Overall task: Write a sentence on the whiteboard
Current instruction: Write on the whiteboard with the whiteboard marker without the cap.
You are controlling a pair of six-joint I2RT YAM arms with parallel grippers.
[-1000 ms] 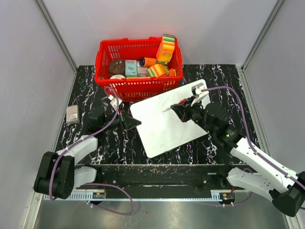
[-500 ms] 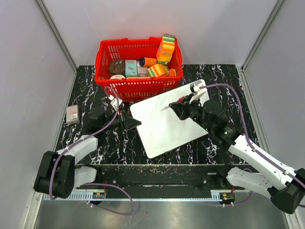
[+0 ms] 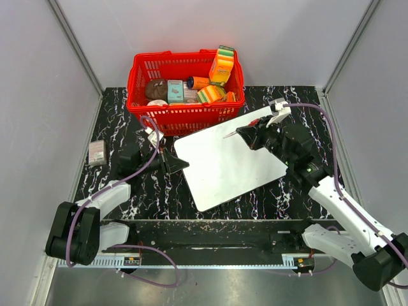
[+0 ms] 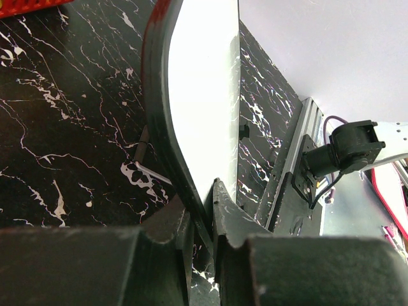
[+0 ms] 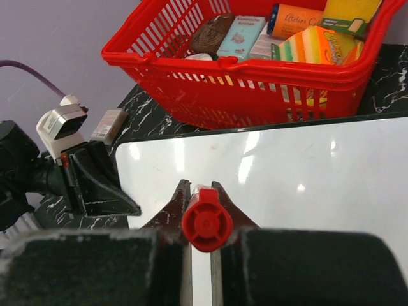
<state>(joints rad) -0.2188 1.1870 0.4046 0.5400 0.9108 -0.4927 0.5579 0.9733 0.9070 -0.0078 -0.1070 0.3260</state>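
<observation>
Whiteboard point(image 3: 223, 169): held askew above the black marbled table point(image 3: 299, 102), its far edge just in front of the red basket point(image 3: 185, 115).
Left claw point(image 4: 207, 197): pinched tight on the board's left corner.
Right claw point(image 3: 247, 134): clamped round a red marker point(image 5: 206, 220) over the board's far part, tip pointing left. I can't tell whether the tip touches.

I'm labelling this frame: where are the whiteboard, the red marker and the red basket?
whiteboard point(image 3: 220, 172), top view, bare middle of its face.
red marker point(image 5: 206, 220), right wrist view, its round red end.
red basket point(image 3: 191, 118), top view, its near wall.
</observation>
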